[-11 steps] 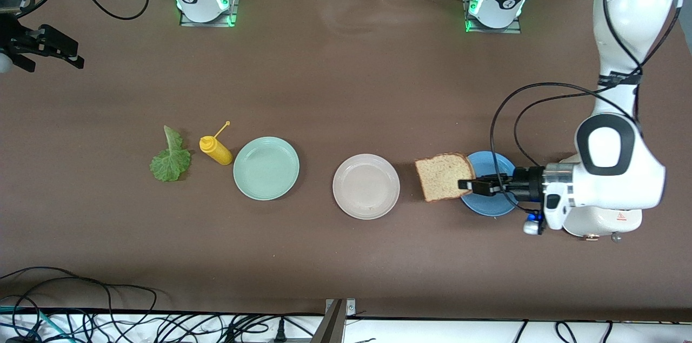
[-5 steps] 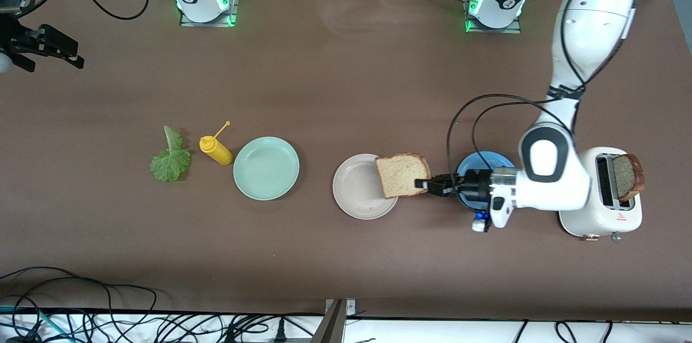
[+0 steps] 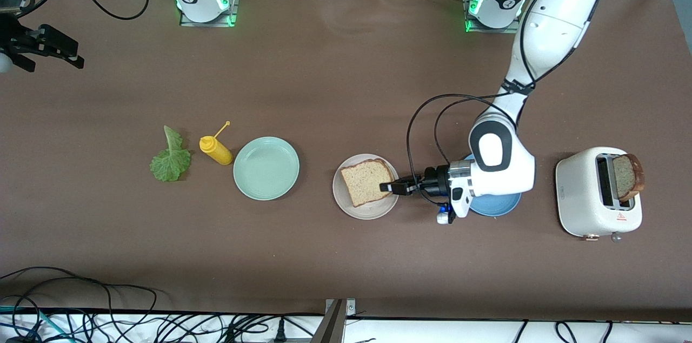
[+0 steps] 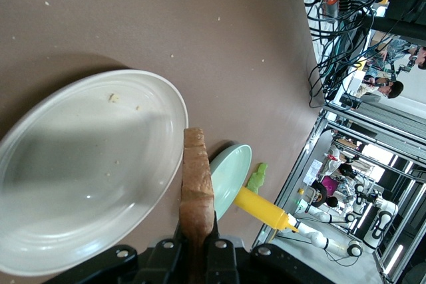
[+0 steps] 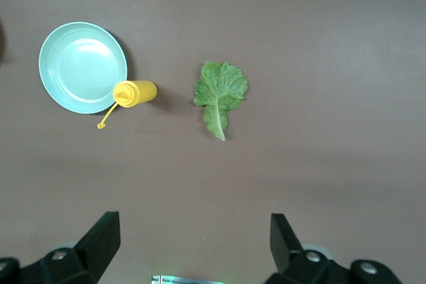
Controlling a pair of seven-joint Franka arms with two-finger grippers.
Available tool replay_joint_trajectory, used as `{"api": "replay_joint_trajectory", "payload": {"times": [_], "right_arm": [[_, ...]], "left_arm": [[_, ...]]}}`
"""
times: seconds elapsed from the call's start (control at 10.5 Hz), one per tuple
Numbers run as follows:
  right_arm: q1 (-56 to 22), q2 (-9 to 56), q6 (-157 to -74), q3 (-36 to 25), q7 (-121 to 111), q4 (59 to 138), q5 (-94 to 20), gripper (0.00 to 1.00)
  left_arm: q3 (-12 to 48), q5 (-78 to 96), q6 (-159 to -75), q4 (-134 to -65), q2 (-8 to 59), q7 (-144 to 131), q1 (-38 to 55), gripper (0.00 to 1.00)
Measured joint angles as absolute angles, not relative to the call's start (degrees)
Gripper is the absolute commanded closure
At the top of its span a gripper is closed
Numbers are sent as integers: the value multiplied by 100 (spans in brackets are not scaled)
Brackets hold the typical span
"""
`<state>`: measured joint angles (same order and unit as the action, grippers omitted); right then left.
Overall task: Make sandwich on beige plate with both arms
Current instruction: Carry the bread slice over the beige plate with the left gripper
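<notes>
My left gripper [image 3: 387,187] is shut on the edge of a tan bread slice [image 3: 367,180] and holds it over the beige plate [image 3: 357,210]. I cannot tell if the slice touches the plate. In the left wrist view the slice [image 4: 198,184] shows edge-on between the fingers of the left gripper [image 4: 198,247], beside the beige plate [image 4: 86,171]. A second, darker slice [image 3: 627,175] stands in the toaster [image 3: 586,197]. The lettuce leaf [image 3: 170,159] lies on the table toward the right arm's end and shows in the right wrist view [image 5: 221,91]. My right gripper [image 3: 51,53] waits open and empty [image 5: 193,237], high over that end.
A mint-green plate [image 3: 266,168] and a yellow mustard bottle [image 3: 216,151] lie between the lettuce and the beige plate. A blue plate [image 3: 497,206] sits under the left arm's wrist, between the beige plate and the toaster. Cables run along the table's near edge.
My left arm has carried the bread slice from over the blue plate across to over the beige plate, uncovering the toaster. The right arm has not moved.
</notes>
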<state>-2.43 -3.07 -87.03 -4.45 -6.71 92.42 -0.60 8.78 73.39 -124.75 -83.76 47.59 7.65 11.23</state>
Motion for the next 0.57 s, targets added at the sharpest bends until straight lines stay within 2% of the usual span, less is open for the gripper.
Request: {"api": "replay_joint_trajectory", "payload": {"times": [0.57], "right_arm": [[-243,-307,-8703,-444,-671,9242,-60,0]], "left_arm": [[1010,7493,-13019,-8383,5059,1179,1142,100]]}}
